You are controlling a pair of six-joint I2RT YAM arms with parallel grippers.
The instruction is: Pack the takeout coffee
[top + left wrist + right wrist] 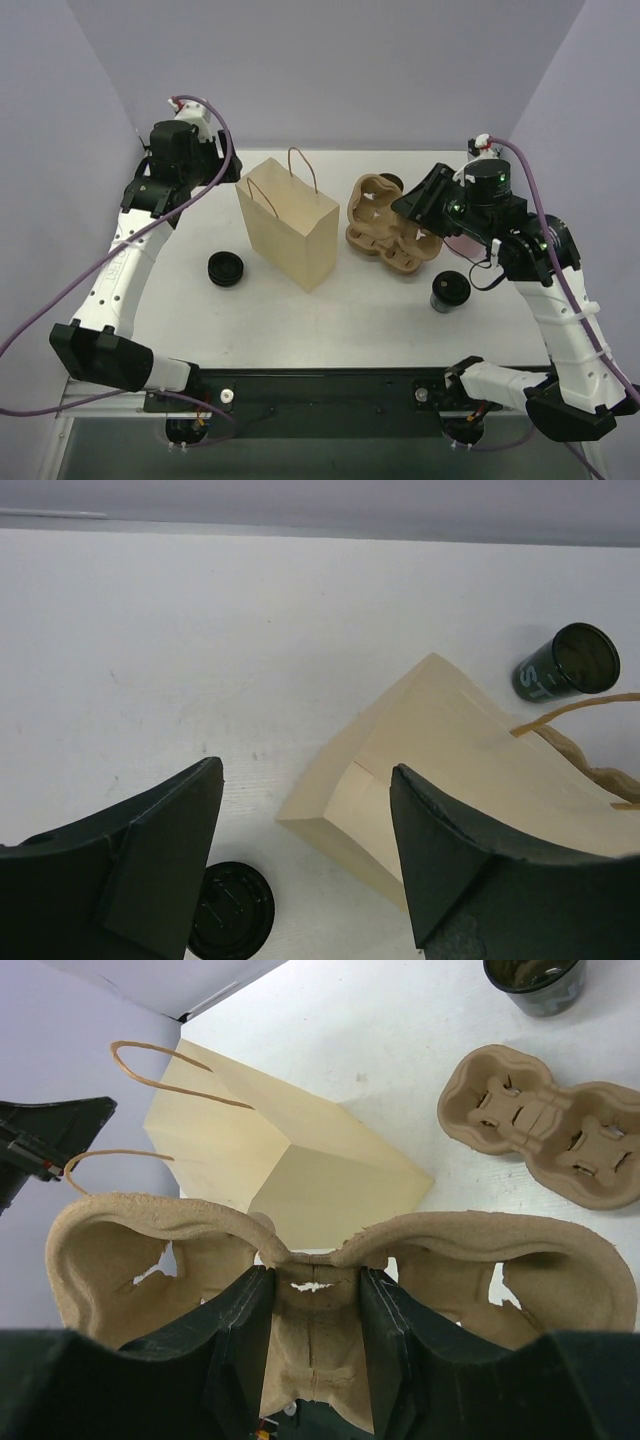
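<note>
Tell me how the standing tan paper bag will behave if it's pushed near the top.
The tan paper bag stands tall on a narrow base, so it will probably tip rather than slide. It looks thin-walled, so it is likely light and apt to buckle. Its looped handles hold their shape, so they seem fairly stiff.

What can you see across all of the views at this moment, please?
paper bag: 1, tan, upright, table centre
held carrier: 1, brown pulp, in the right tool, right of bag
second carrier: 1, brown pulp, on table beside the held one
near cup: 1, dark, near right
far cup: 1, dark, behind the carriers
lid: 1, black, left of bag
table: 1, white
left tool: 1, black, open, far left
right tool: 1, black, shut on held carrier
</note>
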